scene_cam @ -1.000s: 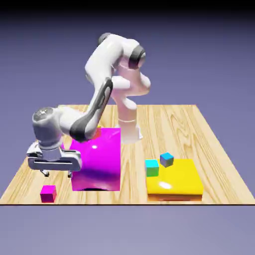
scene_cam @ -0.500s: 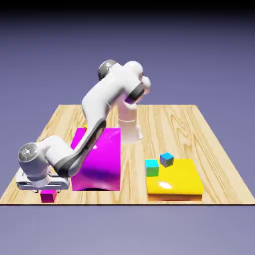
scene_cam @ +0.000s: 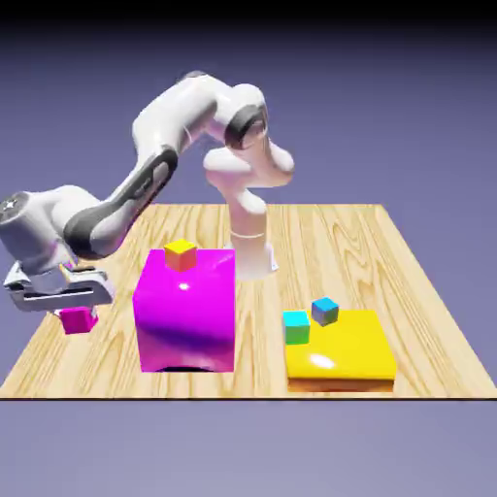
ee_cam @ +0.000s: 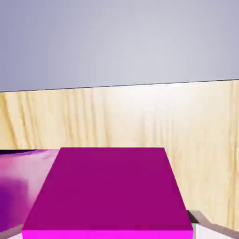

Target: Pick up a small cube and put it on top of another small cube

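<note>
Now small cube (scene_cam: 79, 319) clamped in gripper (scene_cam: 70, 309), raised off table (scene_cam: 320, 243), beside magenta block (scene_cam: 186, 311).

Orange cube (scene_cam: 180, 254) atop big magenta block (scene_cam: 186, 311)

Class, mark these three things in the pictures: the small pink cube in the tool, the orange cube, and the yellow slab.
small pink cube (scene_cam: 78, 319), exterior view, its front face below the tool.
orange cube (scene_cam: 180, 254), exterior view, its front face.
yellow slab (scene_cam: 345, 354), exterior view, bare top surface.
</note>
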Available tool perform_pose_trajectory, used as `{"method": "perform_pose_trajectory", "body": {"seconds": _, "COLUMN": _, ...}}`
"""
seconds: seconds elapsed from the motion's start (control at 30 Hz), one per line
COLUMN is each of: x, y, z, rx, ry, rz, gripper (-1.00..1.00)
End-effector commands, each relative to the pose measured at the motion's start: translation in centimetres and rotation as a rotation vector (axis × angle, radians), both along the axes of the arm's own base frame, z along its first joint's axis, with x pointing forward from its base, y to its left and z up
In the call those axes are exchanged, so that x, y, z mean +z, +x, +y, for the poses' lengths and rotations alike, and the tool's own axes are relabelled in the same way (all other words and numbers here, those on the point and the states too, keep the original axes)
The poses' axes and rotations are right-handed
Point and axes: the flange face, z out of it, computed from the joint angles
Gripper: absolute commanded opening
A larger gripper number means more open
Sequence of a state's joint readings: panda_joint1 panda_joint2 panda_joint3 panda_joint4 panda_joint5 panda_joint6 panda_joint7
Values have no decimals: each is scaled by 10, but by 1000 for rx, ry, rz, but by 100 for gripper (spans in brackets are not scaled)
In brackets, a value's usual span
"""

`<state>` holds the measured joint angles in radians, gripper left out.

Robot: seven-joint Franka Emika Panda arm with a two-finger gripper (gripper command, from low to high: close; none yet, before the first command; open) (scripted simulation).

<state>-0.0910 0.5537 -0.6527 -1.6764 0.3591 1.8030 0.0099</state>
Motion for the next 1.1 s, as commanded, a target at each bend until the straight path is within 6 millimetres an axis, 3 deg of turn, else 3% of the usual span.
{"method": "perform_pose_trajectory", "body": {"seconds": 0.0, "x": 7, "y": -3, "z": 9, "rx": -12, "ry": 6, "rz": 9, "gripper": -100}}
{"method": "perform_pose_trajectory", "body": {"seconds": 0.37, "x": 78, "y": -50, "z": 111, "rx": -88, "ry": 10, "rz": 117, "gripper": -100}}
{"method": "perform_pose_trajectory", "body": {"seconds": 0.67, "x": 128, "y": -108, "z": 193, "rx": -116, "ry": -131, "rz": 189, "gripper": -100}}
{"method": "perform_pose_trajectory", "body": {"seconds": 0.73, "x": 137, "y": -120, "z": 200, "rx": -130, "ry": -163, "rz": 188, "gripper": -100}}
{"method": "perform_pose_trajectory", "body": {"seconds": 0.77, "x": 137, "y": -120, "z": 200, "rx": -130, "ry": -163, "rz": 188, "gripper": -100}}
{"method": "perform_pose_trajectory", "body": {"seconds": 0.93, "x": 71, "y": -138, "z": 205, "rx": -130, "ry": -163, "rz": 188, "gripper": -100}}
{"method": "perform_pose_trajectory", "body": {"seconds": 0.97, "x": 71, "y": -138, "z": 205, "rx": -130, "ry": -163, "rz": 188, "gripper": 100}}
{"method": "perform_pose_trajectory", "body": {"seconds": 1.0, "x": 71, "y": -138, "z": 205, "rx": -130, "ry": -163, "rz": 188, "gripper": 100}}
{"method": "perform_pose_trajectory", "body": {"seconds": 1.07, "x": 98, "y": -129, "z": 202, "rx": -130, "ry": -164, "rz": 189, "gripper": 100}}
